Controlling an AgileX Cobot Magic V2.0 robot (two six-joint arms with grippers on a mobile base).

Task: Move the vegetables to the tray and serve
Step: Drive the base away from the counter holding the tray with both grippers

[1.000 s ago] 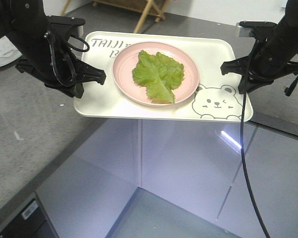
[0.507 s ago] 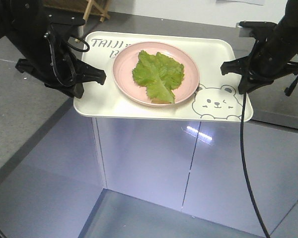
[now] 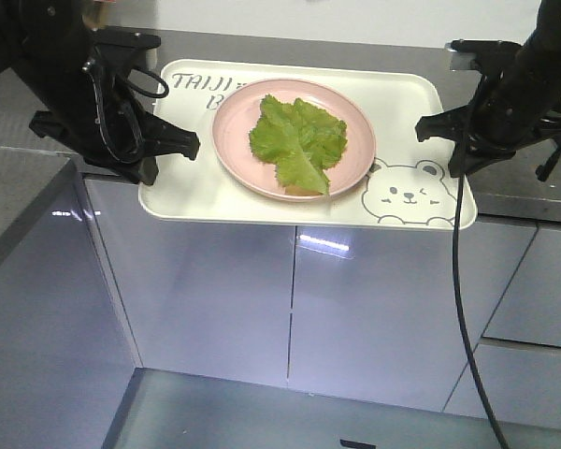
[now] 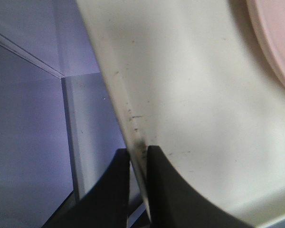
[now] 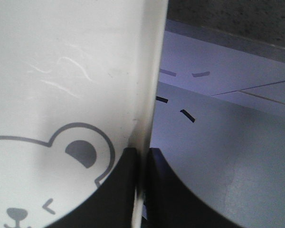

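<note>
The cream tray (image 3: 182, 192) with the bear face hangs in the air in front of a grey counter, held level from both sides. On it rests a round pink plate (image 3: 236, 148), and the vegetables (image 3: 297, 140), one crinkly green lettuce leaf, lie in the plate. My left gripper (image 3: 189, 143) is shut on the tray's left rim (image 4: 133, 128). My right gripper (image 3: 423, 126) is shut on the tray's right rim (image 5: 149, 95), beside the printed bear's ear. In both wrist views the black fingers pinch the thin rim edge.
Grey cabinet doors (image 3: 290, 309) stand directly below and ahead of the tray, under a dark stone countertop (image 3: 533, 192). A lower grey surface (image 3: 19, 187) juts in at the left. A black cable (image 3: 458, 309) dangles from the right arm.
The tray and both grippers keep the same place in view. The background has shifted: the floor and angled panels gave way to cabinet fronts now seen square on.
</note>
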